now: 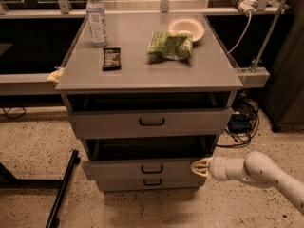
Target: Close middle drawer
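While the middle drawer (pixel 118 169) stands partly pulled out, the gripper (pixel 197 167) sits at the right end of its front. Its jaws are shut.

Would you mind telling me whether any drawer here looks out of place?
Yes: the middle drawer stands partly pulled out, its dark interior exposed, and the top drawer looks ajar too. The gripper sits at the middle drawer's right front corner.
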Controlling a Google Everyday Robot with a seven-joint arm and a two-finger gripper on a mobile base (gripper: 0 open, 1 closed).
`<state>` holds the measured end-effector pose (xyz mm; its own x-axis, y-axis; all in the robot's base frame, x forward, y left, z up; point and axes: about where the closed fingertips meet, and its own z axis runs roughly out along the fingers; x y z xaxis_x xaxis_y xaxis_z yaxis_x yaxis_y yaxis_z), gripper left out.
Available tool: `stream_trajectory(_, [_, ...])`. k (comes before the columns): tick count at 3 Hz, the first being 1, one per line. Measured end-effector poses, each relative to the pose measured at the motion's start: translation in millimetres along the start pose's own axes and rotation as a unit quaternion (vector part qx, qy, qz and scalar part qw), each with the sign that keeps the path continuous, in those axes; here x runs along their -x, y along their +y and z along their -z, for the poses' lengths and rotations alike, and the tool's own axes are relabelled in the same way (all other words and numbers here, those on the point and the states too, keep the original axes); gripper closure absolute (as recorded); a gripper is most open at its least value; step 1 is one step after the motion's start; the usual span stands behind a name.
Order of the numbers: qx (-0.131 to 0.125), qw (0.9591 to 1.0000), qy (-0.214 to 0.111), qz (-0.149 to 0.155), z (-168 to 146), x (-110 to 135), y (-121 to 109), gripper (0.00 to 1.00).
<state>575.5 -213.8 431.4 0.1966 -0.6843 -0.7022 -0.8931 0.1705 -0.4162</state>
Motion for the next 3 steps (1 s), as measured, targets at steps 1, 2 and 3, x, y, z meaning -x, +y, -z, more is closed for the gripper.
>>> stream_trajectory(1, [-0.008,1.0000,0.000,-0.003,-6,-5,-31,1.00])
stream_trajectory(2, [-0.016,0.9998,0.004,-0.004,-9,-7,-55,1.00])
stream_trajectory(3, [-0.022,0.9997,0.010,-0.006,-13,-10,-72,1.00])
